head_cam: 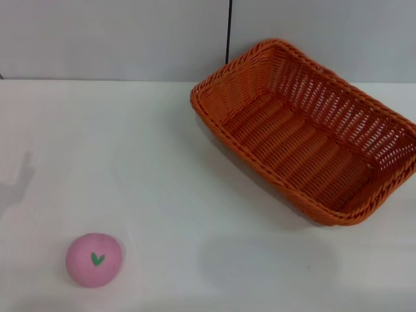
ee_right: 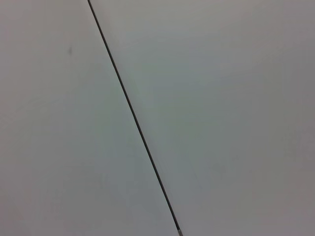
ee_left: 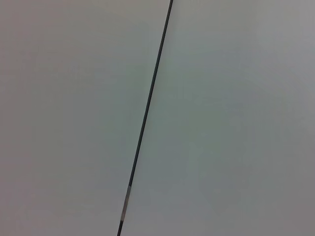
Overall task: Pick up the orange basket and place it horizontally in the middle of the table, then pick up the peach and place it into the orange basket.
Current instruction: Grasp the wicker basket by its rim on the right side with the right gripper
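Orange basket: it sits on the far right part of the desk, turned at a slant, with one corner close to the right border of my head view. It is empty and upright.
Peach: it rests on the near left of the desk, well apart from the basket, green leaf mark facing up.
My jaws: neither my left nor my right ones show in any view, so I cannot tell whether they are wide or narrow. Both wrist cameras see only a plain grey wall with a dark seam.
Step in hand: I judge nothing is done yet; the basket comes first.
Risk with basket: the flared openwork sides and braided rim could slip from a shallow grip, and a hold at one end may let it tip or swing, so it lands slanted again.
Risk with peach: it is round, so a glancing touch could roll it off the near side.
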### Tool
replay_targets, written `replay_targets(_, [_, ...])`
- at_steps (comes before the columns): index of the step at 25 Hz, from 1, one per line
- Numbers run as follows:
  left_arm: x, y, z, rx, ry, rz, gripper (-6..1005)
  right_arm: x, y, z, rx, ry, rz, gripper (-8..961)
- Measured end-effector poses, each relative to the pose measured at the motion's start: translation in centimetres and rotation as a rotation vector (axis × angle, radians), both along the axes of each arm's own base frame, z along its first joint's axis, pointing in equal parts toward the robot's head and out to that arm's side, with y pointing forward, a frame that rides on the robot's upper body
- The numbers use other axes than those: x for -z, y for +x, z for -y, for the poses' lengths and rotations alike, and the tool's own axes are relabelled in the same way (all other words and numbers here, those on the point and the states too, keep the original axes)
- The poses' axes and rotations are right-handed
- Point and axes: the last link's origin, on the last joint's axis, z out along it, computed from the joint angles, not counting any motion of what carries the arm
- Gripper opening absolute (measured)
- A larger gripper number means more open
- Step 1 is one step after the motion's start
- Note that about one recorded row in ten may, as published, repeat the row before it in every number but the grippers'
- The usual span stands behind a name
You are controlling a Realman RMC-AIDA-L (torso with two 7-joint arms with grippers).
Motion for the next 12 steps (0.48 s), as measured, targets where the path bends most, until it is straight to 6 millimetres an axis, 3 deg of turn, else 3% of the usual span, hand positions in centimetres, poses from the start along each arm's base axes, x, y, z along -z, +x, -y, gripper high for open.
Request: replay_targets(12, [-0.05, 0.02, -0.15, 0.0, 0.002, 0.001, 817, 0.04, -0.09, -0.13, -0.016, -0.018, -0.005, 824])
